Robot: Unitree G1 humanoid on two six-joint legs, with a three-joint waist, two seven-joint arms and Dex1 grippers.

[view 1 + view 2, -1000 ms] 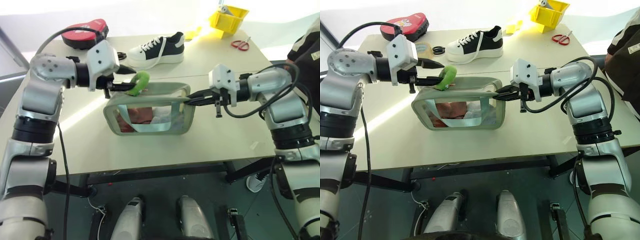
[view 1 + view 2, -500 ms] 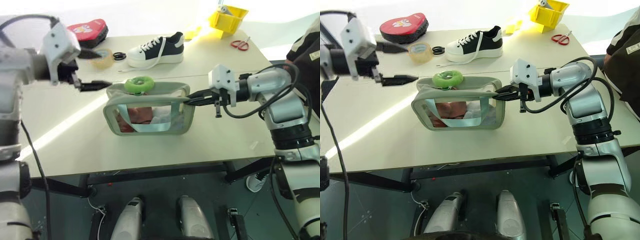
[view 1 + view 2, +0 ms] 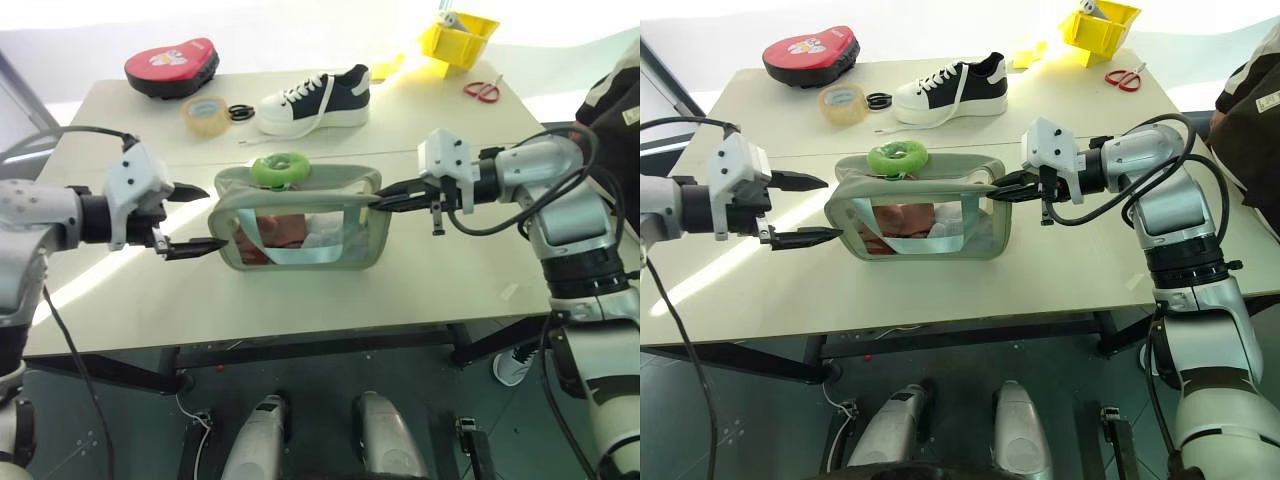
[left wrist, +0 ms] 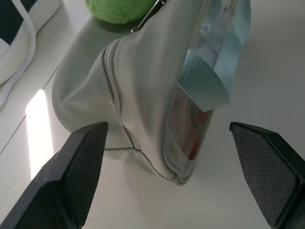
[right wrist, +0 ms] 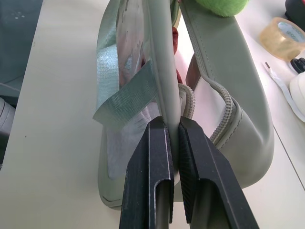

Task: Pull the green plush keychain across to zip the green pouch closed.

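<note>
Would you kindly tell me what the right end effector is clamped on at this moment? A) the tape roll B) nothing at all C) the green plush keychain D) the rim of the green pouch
D: the right end effector is shut on the rim of the green pouch, while the green plush keychain lies free on top.

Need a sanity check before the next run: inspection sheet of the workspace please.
Surface: pale table, sunlit streak on its left.
Job's things: pouch mid-table, zip open at its right end; keychain lying on top, near its left end.
Clutter: shoe, tape roll, red case, scissors, yellow bin along the far edge.
Grippers: left gripper open, beside the pouch's left end, touching nothing; right gripper shut on the pouch's right rim.
Cables: black cables along both arms.
Surroundings: person's sleeve at the right.
</note>
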